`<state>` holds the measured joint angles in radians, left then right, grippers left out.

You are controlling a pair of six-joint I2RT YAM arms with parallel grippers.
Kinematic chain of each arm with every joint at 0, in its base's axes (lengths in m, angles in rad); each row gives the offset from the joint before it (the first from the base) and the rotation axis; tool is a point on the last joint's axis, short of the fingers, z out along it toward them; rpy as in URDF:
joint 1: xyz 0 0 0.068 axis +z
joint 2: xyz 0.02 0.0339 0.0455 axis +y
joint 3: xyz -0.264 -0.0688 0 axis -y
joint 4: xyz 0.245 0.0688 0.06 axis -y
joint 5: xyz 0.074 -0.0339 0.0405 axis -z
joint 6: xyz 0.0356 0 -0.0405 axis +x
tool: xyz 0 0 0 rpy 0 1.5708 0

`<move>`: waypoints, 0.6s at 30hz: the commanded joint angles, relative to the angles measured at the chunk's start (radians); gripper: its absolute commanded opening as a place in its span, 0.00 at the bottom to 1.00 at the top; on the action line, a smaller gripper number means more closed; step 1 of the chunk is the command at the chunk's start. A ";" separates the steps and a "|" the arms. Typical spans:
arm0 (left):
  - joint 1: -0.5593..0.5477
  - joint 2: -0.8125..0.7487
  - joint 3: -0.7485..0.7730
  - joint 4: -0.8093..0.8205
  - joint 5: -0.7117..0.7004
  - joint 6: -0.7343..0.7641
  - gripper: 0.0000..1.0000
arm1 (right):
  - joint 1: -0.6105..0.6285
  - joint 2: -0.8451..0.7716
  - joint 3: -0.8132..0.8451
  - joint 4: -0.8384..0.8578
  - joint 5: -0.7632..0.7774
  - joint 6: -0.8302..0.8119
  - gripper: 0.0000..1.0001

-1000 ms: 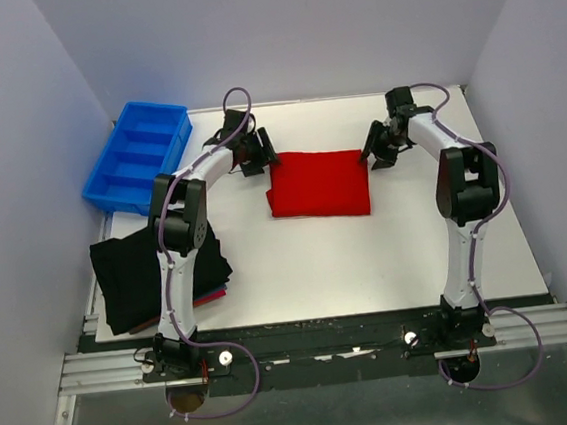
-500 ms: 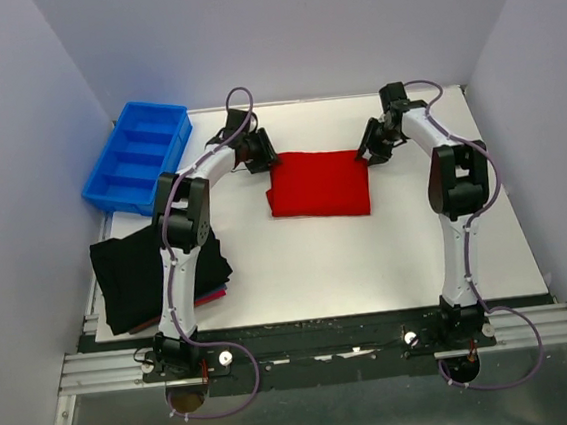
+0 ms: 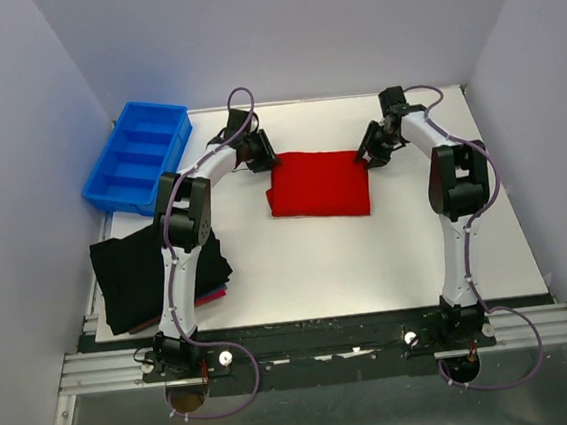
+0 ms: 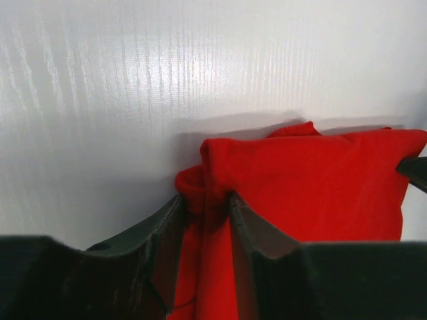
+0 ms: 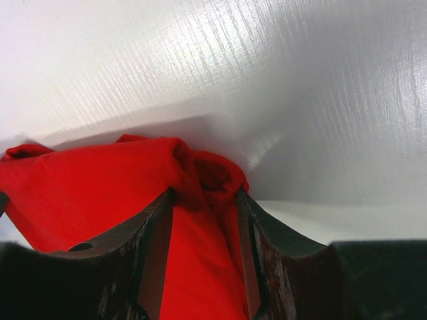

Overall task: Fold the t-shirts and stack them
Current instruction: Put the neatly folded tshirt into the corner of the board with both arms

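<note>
Two grippers are engaged on one red t-shirt (image 3: 318, 184), which lies folded into a flat rectangle on the far middle of the white table (image 3: 368, 255).

Left gripper (image 3: 260, 154): positioned at the shirt's far left corner. The left wrist view shows a bunched ridge of red cloth standing between the two dark fingers (image 4: 163, 240), touching both inner faces. The jaws are still closing on that corner of the cloth.

Right gripper (image 3: 370, 154): positioned at the shirt's far right corner. The right wrist view shows a rolled lump of red cloth between its fingers (image 5: 267, 247), with the fabric touching both. The jaws are part open around the shirt at this corner.

Condition of the shirt: the body lies flat on the table between the two arms; only the two far corners are gathered and puckered at the fingertips. Whether those corners are raised off the surface cannot be told.

Other items: folded black t-shirts (image 3: 153, 270) sit in a pile at the near left edge of the table, beside the left arm, with a dark-red t-shirt (image 3: 211, 297) showing beneath them. A blue bin (image 3: 137, 156) with several compartments stands at the far left, well apart from the red shirt.
</note>
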<state>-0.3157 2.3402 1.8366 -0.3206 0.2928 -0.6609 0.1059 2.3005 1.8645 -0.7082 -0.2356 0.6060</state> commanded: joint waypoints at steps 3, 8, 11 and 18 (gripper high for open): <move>-0.010 0.054 0.004 0.023 0.039 -0.022 0.24 | 0.021 -0.019 -0.048 -0.008 0.050 0.014 0.50; -0.005 0.050 -0.002 0.025 0.032 -0.013 0.02 | 0.021 -0.145 -0.188 0.114 0.053 -0.008 0.50; 0.015 0.030 -0.022 0.012 0.031 0.013 0.00 | 0.021 -0.222 -0.267 0.180 0.053 -0.029 0.50; 0.059 -0.096 -0.190 0.031 -0.006 0.098 0.00 | 0.021 -0.271 -0.376 0.280 0.010 -0.040 0.59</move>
<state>-0.2909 2.3127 1.7451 -0.2401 0.3367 -0.6456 0.1204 2.0541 1.5337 -0.5224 -0.2111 0.5842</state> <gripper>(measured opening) 0.033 0.574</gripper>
